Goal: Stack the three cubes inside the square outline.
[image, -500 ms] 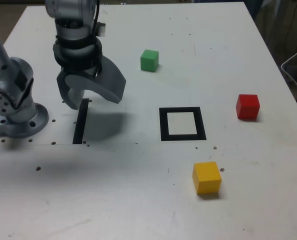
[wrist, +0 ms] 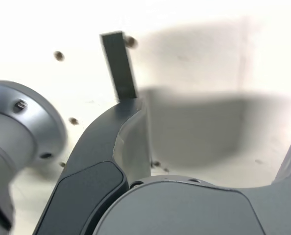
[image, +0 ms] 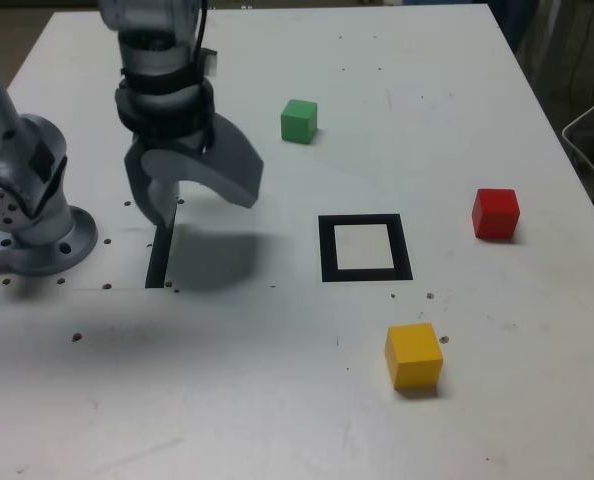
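In the exterior view the green cube (image: 299, 120) sits toward the far side of the white table. The red cube (image: 495, 212) lies at that view's right, and the yellow cube (image: 414, 354) is nearest the front. The square outline (image: 364, 272), black tape around a white centre, lies between them with nothing inside it. My gripper (image: 199, 203) hangs open above the table at that view's left, well apart from every cube and holding nothing. The wrist view shows one dark finger (wrist: 111, 152) and bare table, with no cube in it.
A straight black tape strip (image: 160, 252) (wrist: 119, 64) lies under the gripper. The arm's grey base (image: 32, 215) (wrist: 18, 127) stands at the exterior view's left. Small screw holes dot the table (image: 277, 400). A white cable (image: 592, 130) hangs past the table's edge on the exterior view's right.
The gripper has shifted a little toward the exterior view's right and nearer the front, still open. The cubes have not moved.
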Available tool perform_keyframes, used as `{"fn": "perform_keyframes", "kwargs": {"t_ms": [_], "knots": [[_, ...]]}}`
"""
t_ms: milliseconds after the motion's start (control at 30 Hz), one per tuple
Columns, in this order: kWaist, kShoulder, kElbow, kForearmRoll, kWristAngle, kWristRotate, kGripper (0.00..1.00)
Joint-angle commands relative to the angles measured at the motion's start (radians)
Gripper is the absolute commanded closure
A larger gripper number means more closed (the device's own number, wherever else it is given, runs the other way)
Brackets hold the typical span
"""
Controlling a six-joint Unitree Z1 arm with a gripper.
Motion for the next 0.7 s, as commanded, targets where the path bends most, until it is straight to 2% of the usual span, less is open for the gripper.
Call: {"fn": "perform_keyframes", "kwargs": {"t_ms": [0, 300, 467, 667], "knots": [[-0.002, -0.004, -0.036, 0.025, -0.007, -0.001, 0.02], [-0.046, 0.103, -0.315, 0.209, -0.029, -0.002, 0.03], [-0.057, 0.173, -0.422, 0.226, -0.050, -0.002, 0.03], [-0.057, 0.277, -0.570, 0.250, -0.045, -0.002, 0.03]]}}
